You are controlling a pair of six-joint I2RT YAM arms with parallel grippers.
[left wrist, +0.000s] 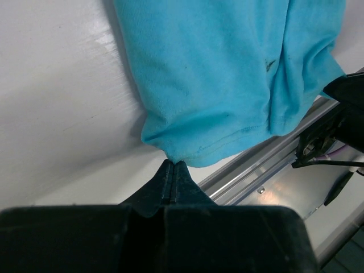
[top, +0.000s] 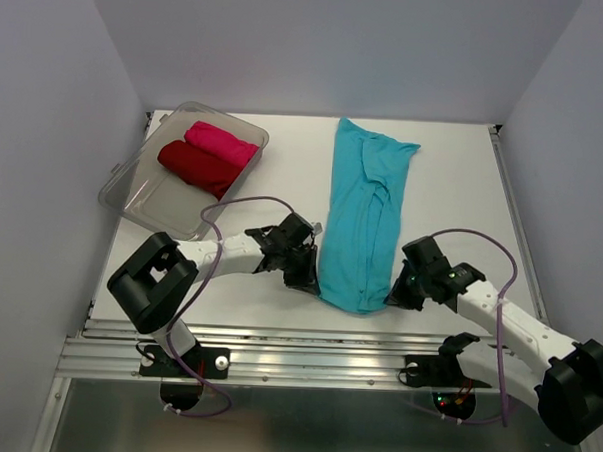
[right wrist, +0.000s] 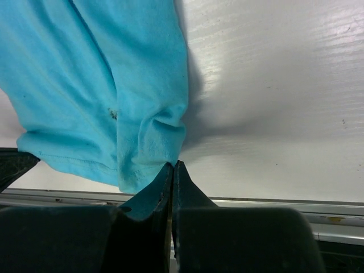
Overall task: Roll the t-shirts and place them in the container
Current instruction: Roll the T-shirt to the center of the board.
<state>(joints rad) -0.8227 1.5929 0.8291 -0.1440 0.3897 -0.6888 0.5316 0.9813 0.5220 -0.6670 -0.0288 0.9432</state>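
Left gripper (left wrist: 172, 166) fingers together, pinching near hem corner of turquoise t-shirt (top: 360, 219). Right gripper (right wrist: 172, 166) same, other corner. Shirt lies ahead of fingers as long folded strip, flat, rolling not yet begun. Beyond left fingers, further left: clear tub (top: 133, 194) holds dark red t-shirt (top: 194, 166) and pink t-shirt (top: 220, 142), both rolled. One shirt left, by the look.

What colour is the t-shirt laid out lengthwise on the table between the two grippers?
The t-shirt is plain turquoise-blue; the top external view shows it best.

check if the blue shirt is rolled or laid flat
Laid out, not rolled: the turquoise t-shirt lies as a long folded strip on the table, no roll at either end.
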